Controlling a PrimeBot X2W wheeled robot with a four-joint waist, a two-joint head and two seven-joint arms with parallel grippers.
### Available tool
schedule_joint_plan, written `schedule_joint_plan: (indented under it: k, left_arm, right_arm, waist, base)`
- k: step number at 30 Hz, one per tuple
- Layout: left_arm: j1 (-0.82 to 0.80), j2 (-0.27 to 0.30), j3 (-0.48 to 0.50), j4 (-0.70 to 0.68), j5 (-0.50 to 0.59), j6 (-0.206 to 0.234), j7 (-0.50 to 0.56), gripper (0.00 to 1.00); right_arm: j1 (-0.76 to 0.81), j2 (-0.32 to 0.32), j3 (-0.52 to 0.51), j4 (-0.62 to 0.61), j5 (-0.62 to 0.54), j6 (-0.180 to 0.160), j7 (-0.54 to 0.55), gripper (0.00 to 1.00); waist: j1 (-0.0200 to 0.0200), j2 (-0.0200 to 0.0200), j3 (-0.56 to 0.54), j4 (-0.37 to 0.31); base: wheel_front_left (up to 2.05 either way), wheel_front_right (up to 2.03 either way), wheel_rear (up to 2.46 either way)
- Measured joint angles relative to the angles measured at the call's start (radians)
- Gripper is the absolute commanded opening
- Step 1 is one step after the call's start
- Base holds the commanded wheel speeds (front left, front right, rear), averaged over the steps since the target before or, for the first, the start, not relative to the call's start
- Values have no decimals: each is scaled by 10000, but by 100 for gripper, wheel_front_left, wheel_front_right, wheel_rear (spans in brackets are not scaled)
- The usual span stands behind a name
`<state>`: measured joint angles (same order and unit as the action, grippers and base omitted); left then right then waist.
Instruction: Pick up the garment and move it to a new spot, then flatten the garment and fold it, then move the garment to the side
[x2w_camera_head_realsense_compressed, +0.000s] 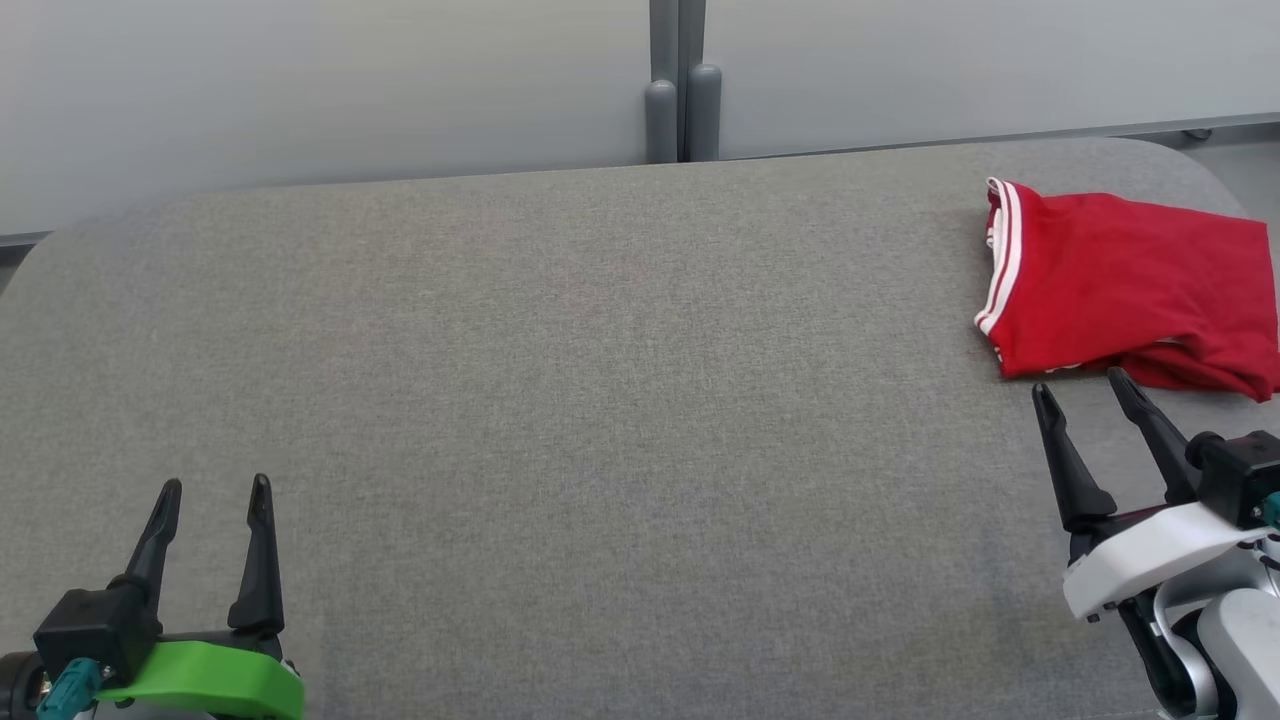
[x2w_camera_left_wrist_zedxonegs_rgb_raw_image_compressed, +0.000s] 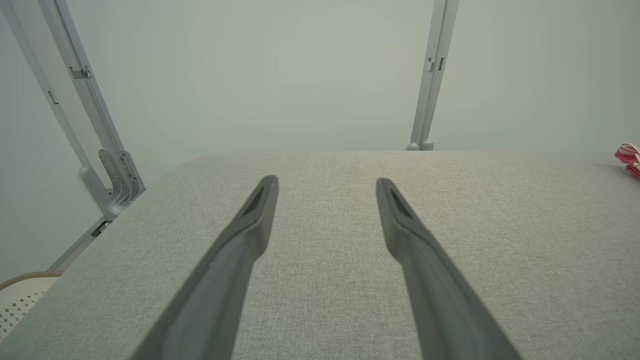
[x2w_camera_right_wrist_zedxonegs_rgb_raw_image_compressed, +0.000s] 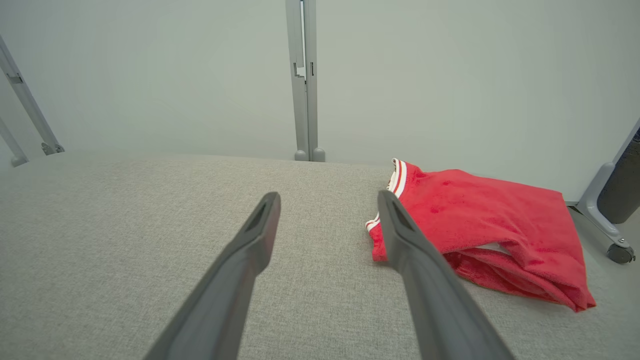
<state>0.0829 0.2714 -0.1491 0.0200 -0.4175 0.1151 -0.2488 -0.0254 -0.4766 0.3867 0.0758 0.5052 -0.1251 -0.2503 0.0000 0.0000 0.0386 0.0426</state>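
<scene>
Red, seemingly soft and light (floppy once lifted) — the garment (x2w_camera_head_realsense_compressed: 1130, 285) wants pinching at its striped left edge. Right gripper (x2w_camera_head_realsense_compressed: 1078, 382) and left gripper (x2w_camera_head_realsense_compressed: 217, 483) stand spread, empty.

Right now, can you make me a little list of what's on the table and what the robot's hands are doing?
Surface: grey fabric-covered table
Garment: red cloth garment with white-striped trim, lying folded at the table's far right
Left gripper: open, holding nothing, over bare table
Right gripper: open, holding nothing, tips near the garment's front edge
</scene>
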Motion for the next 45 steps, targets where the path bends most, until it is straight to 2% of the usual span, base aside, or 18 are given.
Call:
schedule_joint_plan:
  k: [6,7,13,17,45]
  left_arm:
    - [18,-25,23,13,0,0,0,100]
    - [31,-35,15,33,-2,-2,2,0]
    - [174,-500,-255,685,-6,-4,25,0]
    - [221,-591,-259,706,-219,-19,65,0]
    - [188,-989,257,988,-3718,-633,928,0]
  right_arm:
    - [193,96,-90,0,-134,0,0,100]
    - [194,113,-94,13,-138,0,2,0]
    - [571,786,240,508,-128,15,42,0]
    - [673,941,192,531,86,44,48,0]
    - [656,1781,-1122,593,3386,564,855,0]
  waist:
    - [0,0,-42,166]
    - [0,0,-49,202]
    - [0,0,-49,203]
    - [0,0,-50,191]
    - [0,0,-131,7]
  base:
    - [0,0,0]
    - [0,0,0]
    - [0,0,0]
    - [0,0,0]
    - [0,0,0]
